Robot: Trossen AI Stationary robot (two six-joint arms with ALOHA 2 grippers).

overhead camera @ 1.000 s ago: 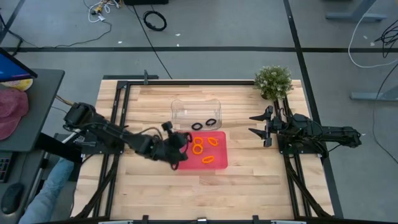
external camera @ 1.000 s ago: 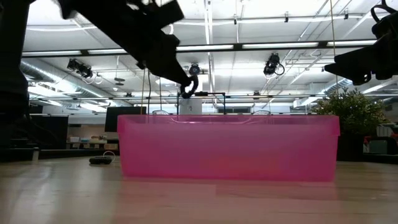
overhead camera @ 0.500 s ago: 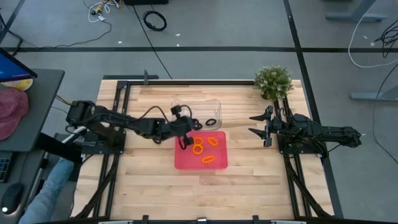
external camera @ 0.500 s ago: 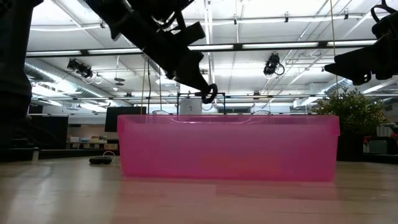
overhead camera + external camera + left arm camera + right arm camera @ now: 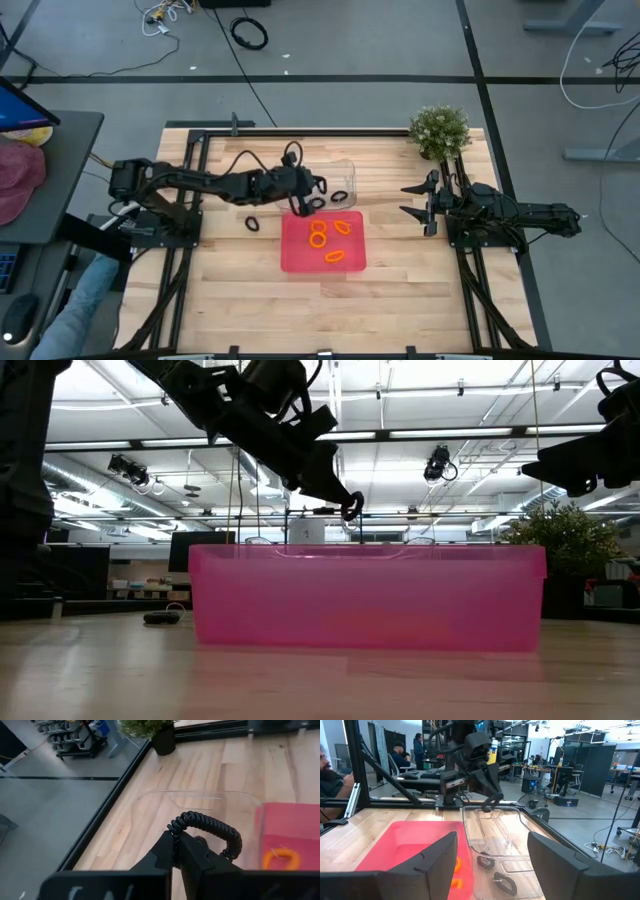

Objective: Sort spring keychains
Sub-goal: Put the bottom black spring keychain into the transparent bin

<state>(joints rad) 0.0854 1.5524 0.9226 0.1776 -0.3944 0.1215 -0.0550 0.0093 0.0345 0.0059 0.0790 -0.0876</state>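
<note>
My left gripper [image 5: 302, 198] hangs over the clear tray [image 5: 300, 170] near the table's far side, shut on a black spring keychain [image 5: 210, 822]; the low view shows it [image 5: 350, 508] above the trays. Two more black keychains [image 5: 485, 862] [image 5: 505, 882] lie on the clear tray's floor. Orange keychains [image 5: 330, 240] lie in the red tray [image 5: 295, 260]. One black keychain [image 5: 251, 222] rests on the table left of the red tray. My right gripper [image 5: 415, 200] waits open at the table's right side. My left gripper pinches the black keychain by one end of its coiled loop [image 5: 175, 826] between its two fingers, which slant down toward the clear tray. The rest of the loop [image 5: 232, 842] arcs out past the fingertips, lifted clear of the tray.
A potted plant [image 5: 439, 130] stands at the table's far right corner. The red tray sits just near of the clear tray, almost touching it. Bare wood lies along the near edge [image 5: 320, 310]. People show in the room beyond the table [image 5: 400, 752].
My left gripper has carried the black keychain from over the red tray's left side toward the table's far edge and slightly right, ending above the clear tray. It has stayed shut on the keychain throughout.
</note>
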